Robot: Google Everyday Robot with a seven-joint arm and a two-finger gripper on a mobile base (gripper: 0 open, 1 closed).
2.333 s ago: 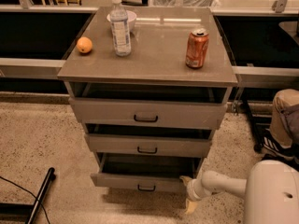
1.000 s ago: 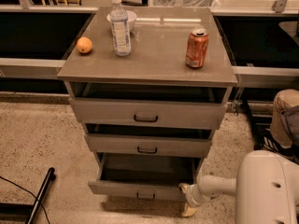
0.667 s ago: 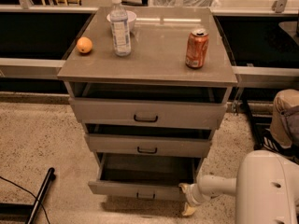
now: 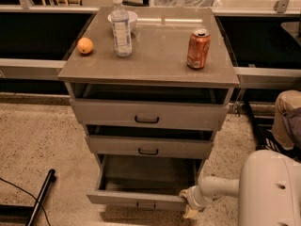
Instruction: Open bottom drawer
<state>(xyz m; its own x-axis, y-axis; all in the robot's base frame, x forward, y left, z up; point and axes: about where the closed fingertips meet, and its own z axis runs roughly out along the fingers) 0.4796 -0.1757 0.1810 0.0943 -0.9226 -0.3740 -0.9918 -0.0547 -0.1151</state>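
Note:
The bottom drawer [image 4: 141,199] of the grey three-drawer cabinet is pulled well out, and its bare inside shows. Its flat front panel carries a small dark handle [image 4: 146,205] at the centre. My gripper [image 4: 189,205] is at the right end of that front panel, against the drawer's front right corner, on the end of my white arm [image 4: 218,187], which reaches in from the lower right. The middle drawer [image 4: 148,147] and the top drawer [image 4: 146,115] above it stand only slightly out.
On the cabinet top [image 4: 155,55] stand an orange [image 4: 85,45], a water bottle [image 4: 121,27], a white bowl [image 4: 128,18] and a red can [image 4: 198,49]. A black pole [image 4: 40,197] and a cable lie on the floor at the left. A person's leg [image 4: 286,119] is at the right.
The bottom drawer has slid further out toward the camera. My gripper has moved the same way with its front right corner.

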